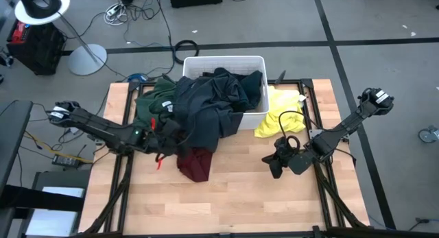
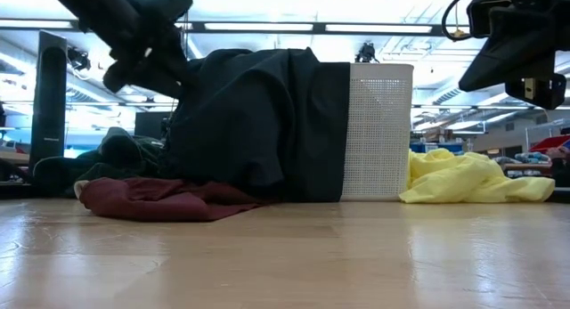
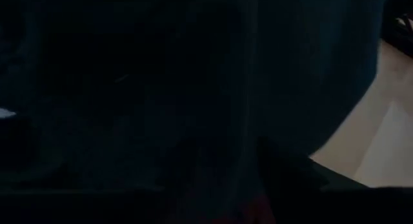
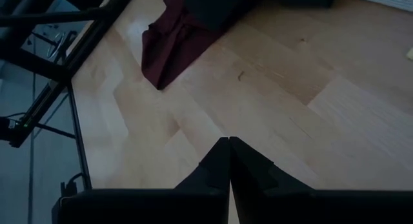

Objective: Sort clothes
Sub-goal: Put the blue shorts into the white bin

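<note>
- Your left gripper [image 1: 167, 133] is pressed against the dark jacket [image 1: 206, 104]; its fingers are apart, not clamped on cloth, and its wrist view is filled with dark fabric.
- Just beside it, the jacket drapes out of the tub [image 1: 257, 63] and down onto the table [image 1: 240, 197].
- Behind the gripper lies the green top [image 1: 152, 101]; the maroon piece [image 1: 195, 164] sits just in front of it, under the jacket's edge.
- Your right gripper [image 1: 275, 162] hangs over bare wood with its fingers [image 4: 216, 166] together, holding nothing.
- Behind that gripper, the yellow piece [image 1: 281, 114] lies against the tub.
</note>
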Tool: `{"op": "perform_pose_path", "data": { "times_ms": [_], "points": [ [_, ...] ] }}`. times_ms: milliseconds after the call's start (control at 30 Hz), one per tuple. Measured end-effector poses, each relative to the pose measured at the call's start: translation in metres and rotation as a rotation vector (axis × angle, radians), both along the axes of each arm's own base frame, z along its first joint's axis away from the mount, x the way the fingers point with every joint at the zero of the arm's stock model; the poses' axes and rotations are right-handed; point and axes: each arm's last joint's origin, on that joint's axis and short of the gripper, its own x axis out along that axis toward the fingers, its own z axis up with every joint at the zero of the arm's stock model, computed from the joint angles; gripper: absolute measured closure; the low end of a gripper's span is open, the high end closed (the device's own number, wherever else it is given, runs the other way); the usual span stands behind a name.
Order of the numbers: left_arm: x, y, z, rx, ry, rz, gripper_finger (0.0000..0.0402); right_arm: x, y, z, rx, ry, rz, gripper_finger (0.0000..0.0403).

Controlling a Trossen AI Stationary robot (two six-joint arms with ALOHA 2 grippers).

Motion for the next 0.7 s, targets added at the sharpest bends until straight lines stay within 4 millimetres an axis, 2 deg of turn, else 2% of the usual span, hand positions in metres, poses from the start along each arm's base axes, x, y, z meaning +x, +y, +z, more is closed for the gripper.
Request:
{"op": "perform_pose_path", "data": {
  "times_ms": [267,400,567,633,700],
  "points": [
    [0.011,0.004,-0.020,0.087,-0.070,-0.057,0.0139,0.000,0.000,0.000,0.009,0.002,0.008,0.0390],
    [0.021,0.004,-0.039,0.173,-0.010,-0.109,0.0120,0.000,0.000,0.000,0.012,0.004,0.011,0.0392],
    [0.037,0.007,-0.060,0.195,0.028,-0.097,0.0134,0.000,0.000,0.000,0.012,0.005,0.012,0.0394],
    [0.042,0.009,-0.066,0.174,0.014,-0.071,0.0159,0.000,0.000,0.000,0.012,0.005,0.012,0.0394],
    [0.046,0.010,-0.067,0.147,-0.013,-0.040,0.0203,0.000,0.001,0.000,0.012,0.005,0.012,0.0394]
  ]
}}
